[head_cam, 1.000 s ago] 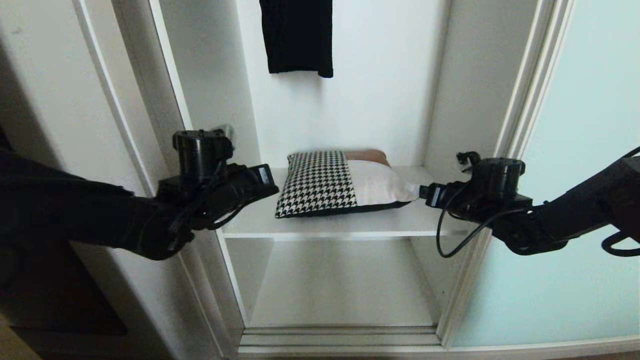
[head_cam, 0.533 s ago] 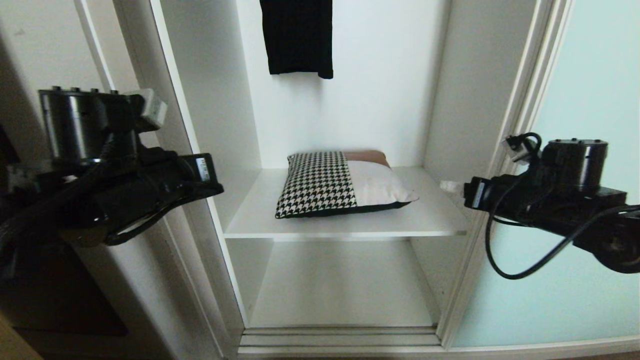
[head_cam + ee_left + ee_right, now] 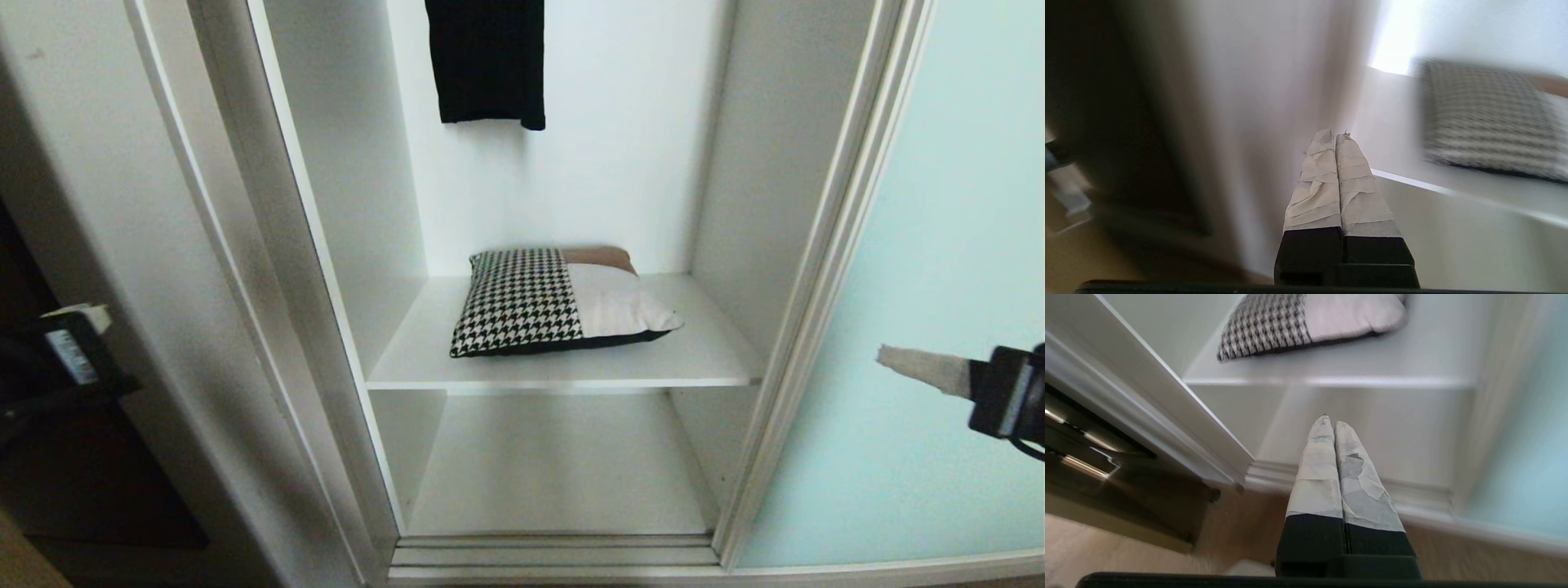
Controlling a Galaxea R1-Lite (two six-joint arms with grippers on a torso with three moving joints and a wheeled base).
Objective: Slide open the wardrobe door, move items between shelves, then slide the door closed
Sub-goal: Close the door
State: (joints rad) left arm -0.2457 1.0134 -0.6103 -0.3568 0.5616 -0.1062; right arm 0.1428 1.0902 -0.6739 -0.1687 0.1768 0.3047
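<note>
The cushion, houndstooth on one half with grey and rust patches, lies flat on the upper shelf of the open wardrobe. Nothing touches it. The lower shelf is bare. The sliding wardrobe door of aqua glass stands to the right of the opening. My left gripper is at the far left edge, shut and empty, with the cushion off to its side. My right gripper hangs before the door, shut and empty, well away from the cushion.
A black garment hangs at the back above the cushion. A white-grey side wall panel flanks the opening on the left, with dark furniture beyond it. The ridged floor track runs along the bottom, and wooden floor lies in front.
Both arms have drawn back from beside the cushion, outward to the picture's edges. The right gripper has left the cushion's corner. The cushion stays on the shelf.
</note>
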